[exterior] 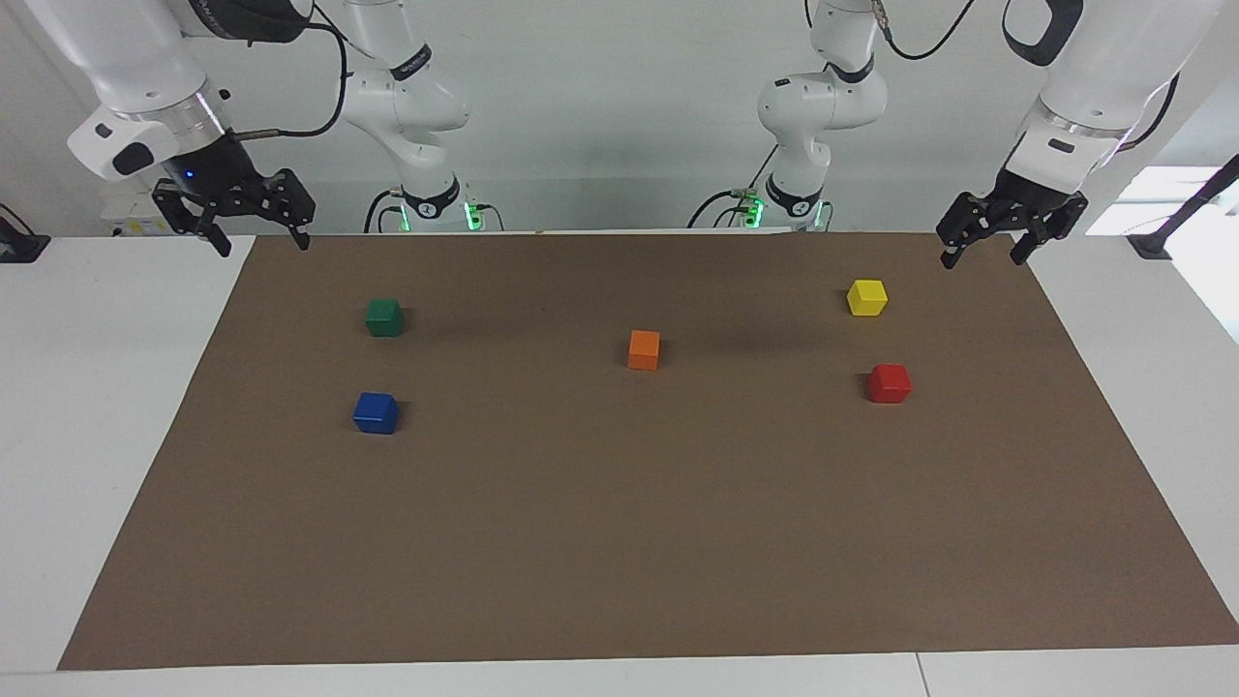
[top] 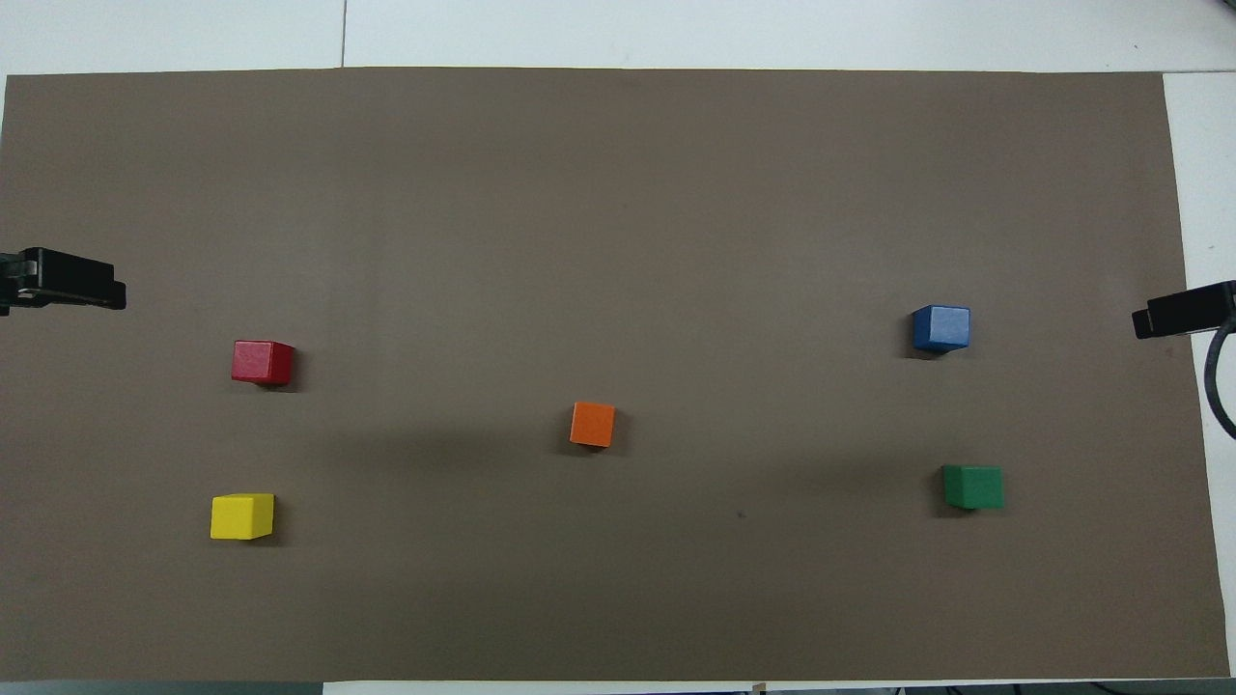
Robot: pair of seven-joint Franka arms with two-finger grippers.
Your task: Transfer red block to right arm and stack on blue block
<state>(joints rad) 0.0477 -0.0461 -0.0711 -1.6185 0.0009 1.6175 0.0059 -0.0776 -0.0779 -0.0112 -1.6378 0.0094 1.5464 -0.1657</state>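
With both end effectors open and empty, the left end effector [exterior: 987, 250] should descend squarely over the red block [exterior: 889, 383], avoiding the yellow block [exterior: 866, 297] beside it, while the right end effector [exterior: 254, 237] waits.

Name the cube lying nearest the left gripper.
The red cube: it lies closest to the open left gripper, farther from the robots than the yellow block beside it.
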